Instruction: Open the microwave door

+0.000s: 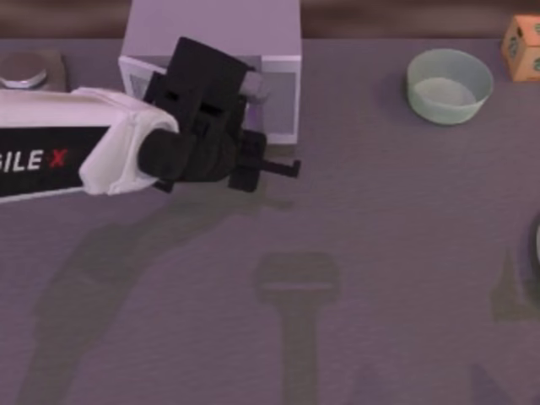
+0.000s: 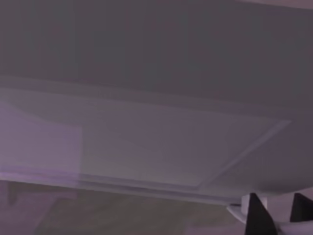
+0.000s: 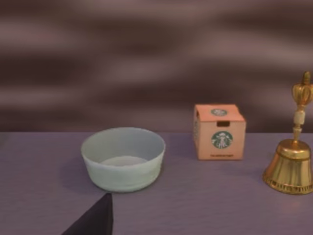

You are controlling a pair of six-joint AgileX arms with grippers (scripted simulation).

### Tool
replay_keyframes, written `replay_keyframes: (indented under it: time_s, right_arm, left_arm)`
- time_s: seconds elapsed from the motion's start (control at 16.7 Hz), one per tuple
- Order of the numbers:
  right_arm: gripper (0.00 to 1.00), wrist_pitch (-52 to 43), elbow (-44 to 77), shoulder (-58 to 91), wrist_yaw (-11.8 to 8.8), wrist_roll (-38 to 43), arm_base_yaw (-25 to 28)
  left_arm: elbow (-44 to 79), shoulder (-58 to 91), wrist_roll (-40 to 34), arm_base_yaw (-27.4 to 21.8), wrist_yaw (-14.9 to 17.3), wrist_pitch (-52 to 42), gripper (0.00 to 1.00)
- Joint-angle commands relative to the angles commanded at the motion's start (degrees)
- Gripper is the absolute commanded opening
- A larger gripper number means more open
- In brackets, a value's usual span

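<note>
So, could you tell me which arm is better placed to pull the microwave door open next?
Left. The left gripper is right at the microwave door, in front of the microwave. The right arm is out of the top view; its camera faces the bowl on the table's right.

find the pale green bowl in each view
Top view: bowl at upper right, on the table, left of the orange box.
Left wrist view: not in it.
Right wrist view: bowl left of centre.
Shared landmark: the orange box.
</note>
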Motion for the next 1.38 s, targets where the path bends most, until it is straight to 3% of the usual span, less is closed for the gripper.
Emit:
replay_keyframes:
  time_s: [0.9,1.38]
  right_arm:
    - [1.00,0.00,0.00,0.00,0.00,0.00,0.00]
    - [1.00,0.00,0.00,0.00,0.00,0.00,0.00]
  left_arm:
    - [0.00,0.00,0.00,0.00,0.00,0.00,0.00]
    - [-2.96,-2.34,4.08,1.38,3.49,1.07,0.00]
